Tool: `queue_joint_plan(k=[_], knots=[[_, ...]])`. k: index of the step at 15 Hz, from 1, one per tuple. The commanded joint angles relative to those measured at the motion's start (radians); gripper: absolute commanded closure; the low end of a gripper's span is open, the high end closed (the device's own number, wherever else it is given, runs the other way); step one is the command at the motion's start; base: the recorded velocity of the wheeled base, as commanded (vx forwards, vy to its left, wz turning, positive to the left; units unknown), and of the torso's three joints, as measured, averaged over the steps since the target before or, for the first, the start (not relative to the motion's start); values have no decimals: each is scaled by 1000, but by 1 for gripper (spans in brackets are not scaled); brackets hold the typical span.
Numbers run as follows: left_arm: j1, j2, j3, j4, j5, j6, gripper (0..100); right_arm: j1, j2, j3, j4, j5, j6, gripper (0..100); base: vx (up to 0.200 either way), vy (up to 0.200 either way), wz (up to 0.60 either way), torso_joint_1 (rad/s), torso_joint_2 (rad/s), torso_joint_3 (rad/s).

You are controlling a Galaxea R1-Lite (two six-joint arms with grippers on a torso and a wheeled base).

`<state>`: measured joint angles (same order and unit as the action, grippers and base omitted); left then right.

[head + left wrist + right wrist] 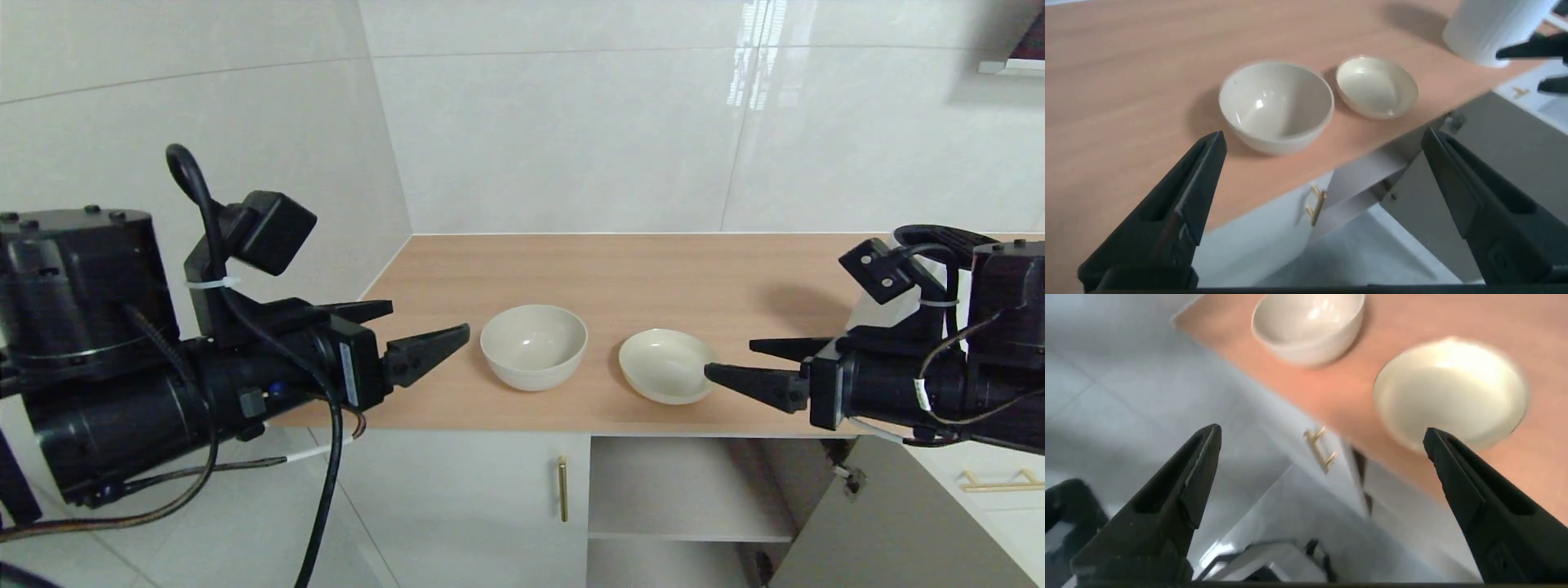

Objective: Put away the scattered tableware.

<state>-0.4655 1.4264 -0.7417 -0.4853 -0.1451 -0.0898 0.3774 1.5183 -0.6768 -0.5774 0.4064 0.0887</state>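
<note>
Two cream bowls sit on the wooden counter (620, 269) near its front edge. The deeper bowl (533, 347) (1276, 106) (1308, 322) is on the left. The shallower bowl (668, 365) (1377, 86) (1449, 392) is just to its right, and the two stand apart. My left gripper (429, 318) (1323, 137) hangs open a short way left of the deep bowl, holding nothing. My right gripper (729, 359) (1323, 434) is open and holds nothing; one fingertip (712, 373) is close by the shallow bowl's right rim.
Tiled walls close the counter at the back and left. Below the front edge is a closed cabinet door with a gold handle (562, 488) and an open cabinet with a shelf (686, 535); its door (882, 523) swings out to the right. A white container (1494, 28) stands at the counter's right.
</note>
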Motion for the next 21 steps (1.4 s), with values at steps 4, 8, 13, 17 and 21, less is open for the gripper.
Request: queue_joint_plan(k=[4, 8, 13, 17, 21], knots=[[16, 186, -390, 378, 208, -74, 0, -35, 99, -221, 208, -83, 5, 0, 0, 0, 0, 0, 0, 0], [18, 278, -418, 447, 245, -189, 0, -35, 109, -282, 389, -244, 11, 0, 0, 0, 0, 0, 0, 0], [13, 413, -516, 544, 256, -300, 0, -15, 129, -218, 349, -259, -61, 0, 0, 0, 0, 0, 0, 0], [8, 497, -558, 542, 283, -318, 0, -15, 131, -221, 347, -259, -57, 0, 0, 0, 0, 0, 0, 0], [15, 611, -668, 539, 295, -377, 0, -15, 126, -227, 335, -261, -53, 0, 0, 0, 0, 0, 0, 0]])
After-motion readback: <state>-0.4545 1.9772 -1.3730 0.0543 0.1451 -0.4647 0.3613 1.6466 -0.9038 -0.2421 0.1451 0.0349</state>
